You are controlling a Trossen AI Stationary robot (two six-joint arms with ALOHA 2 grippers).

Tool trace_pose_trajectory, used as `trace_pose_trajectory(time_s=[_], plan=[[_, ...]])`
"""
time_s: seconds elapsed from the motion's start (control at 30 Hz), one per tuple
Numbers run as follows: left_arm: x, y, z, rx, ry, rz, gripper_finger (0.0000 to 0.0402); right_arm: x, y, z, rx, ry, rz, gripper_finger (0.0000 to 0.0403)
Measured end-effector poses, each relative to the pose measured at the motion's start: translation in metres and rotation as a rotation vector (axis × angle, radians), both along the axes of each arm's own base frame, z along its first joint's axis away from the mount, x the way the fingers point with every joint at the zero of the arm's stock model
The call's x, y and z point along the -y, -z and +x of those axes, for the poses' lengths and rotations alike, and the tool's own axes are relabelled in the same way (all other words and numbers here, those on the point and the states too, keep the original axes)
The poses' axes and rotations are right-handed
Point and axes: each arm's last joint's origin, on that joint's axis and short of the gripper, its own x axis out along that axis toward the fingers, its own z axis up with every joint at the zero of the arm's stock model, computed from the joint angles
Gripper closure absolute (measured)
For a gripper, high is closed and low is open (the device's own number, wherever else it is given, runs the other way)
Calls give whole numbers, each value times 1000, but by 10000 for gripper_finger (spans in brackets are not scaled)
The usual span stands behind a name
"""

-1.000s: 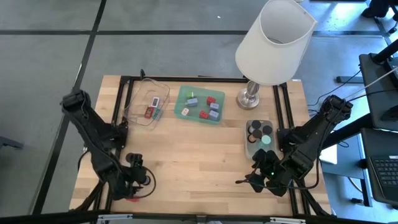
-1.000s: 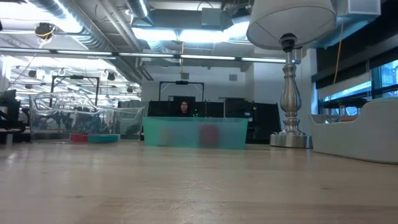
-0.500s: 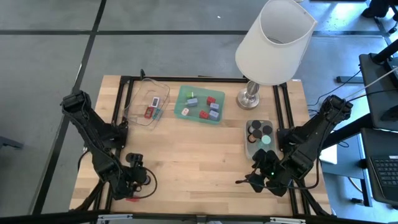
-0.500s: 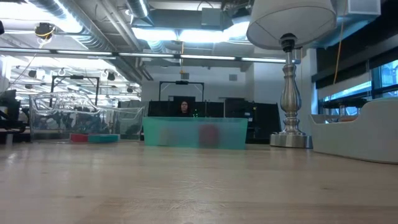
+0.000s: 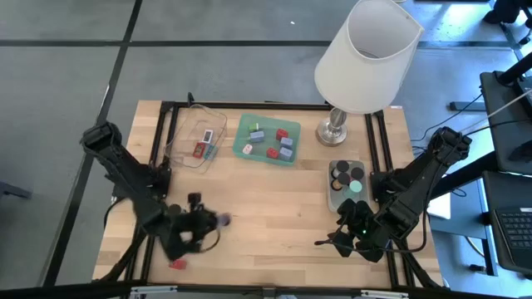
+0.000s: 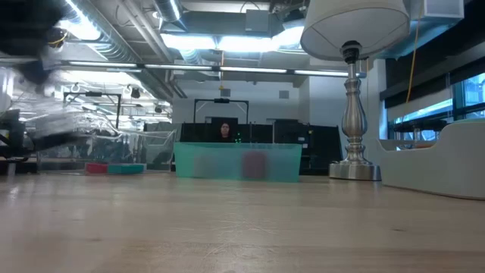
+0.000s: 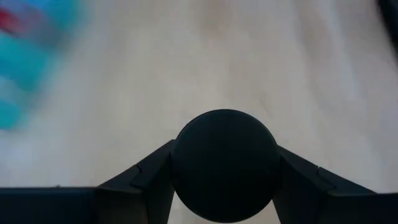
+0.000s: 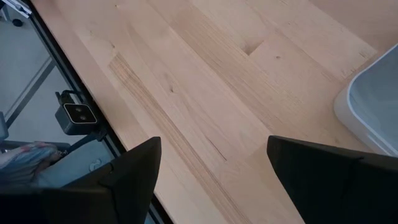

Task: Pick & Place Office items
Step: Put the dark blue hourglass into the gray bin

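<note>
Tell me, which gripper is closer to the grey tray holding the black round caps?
The right gripper: it sits just in front of the grey tray, near the table's front edge. The left gripper is far across the table on the other side.

You get no readable text, label, brand, number or sign in any view. Small pieces in green tray (image 5: pixel 266 139) and clear tray (image 5: pixel 198 138): any markings too small to read. Lamp shade (image 5: pixel 366 55) plain. Your low view: room fixtures behind table carry nothing legible. Wrist views: no readable print.
</note>
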Motion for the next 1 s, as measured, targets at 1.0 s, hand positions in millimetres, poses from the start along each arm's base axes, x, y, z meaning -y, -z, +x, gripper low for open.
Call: trace_pose_trajectory(time_s=[1.0], plan=[[-109,10,234,-145,-130,-96,192,0,0,0,8,3,-1,107]])
